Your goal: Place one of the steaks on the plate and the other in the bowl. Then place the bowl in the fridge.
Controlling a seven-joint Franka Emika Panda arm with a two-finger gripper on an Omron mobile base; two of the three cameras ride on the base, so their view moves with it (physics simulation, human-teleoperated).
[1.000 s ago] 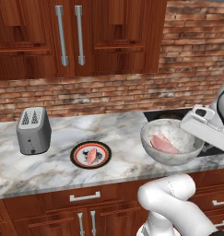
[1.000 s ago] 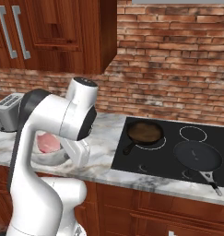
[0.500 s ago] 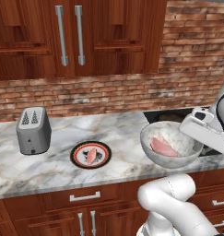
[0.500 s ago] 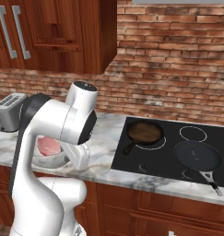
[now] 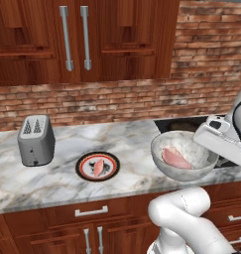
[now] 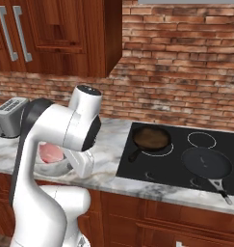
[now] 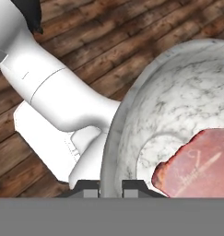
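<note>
Bowl in the left base view sits lifted at the front edge of the tabletop, well to the right of the plate, with one steak lying inside it and the other steak on the plate; the white hand meets the bowl's right rim, so the bowl lies to the left of the claw, and the toaster stands to the left of the plate, well clear of any path. From the right base view the bowl peeks out behind the robot's own upper arm, the steak pink inside it, the stovetop with its two pans lying well to the bowl's right, so free room seems to be out in front of the tabletop rather than across it. Looking along the hand, the claw straddles the bowl's rim, one tip outside the wall and one inside, clamped on it as far as I can judge, the steak just beside the inner tip and wooden floor showing beyond the rim, which suggests the bowl hangs past the tabletop's edge; the fridge is the next goal, and carrying level matters most
</note>
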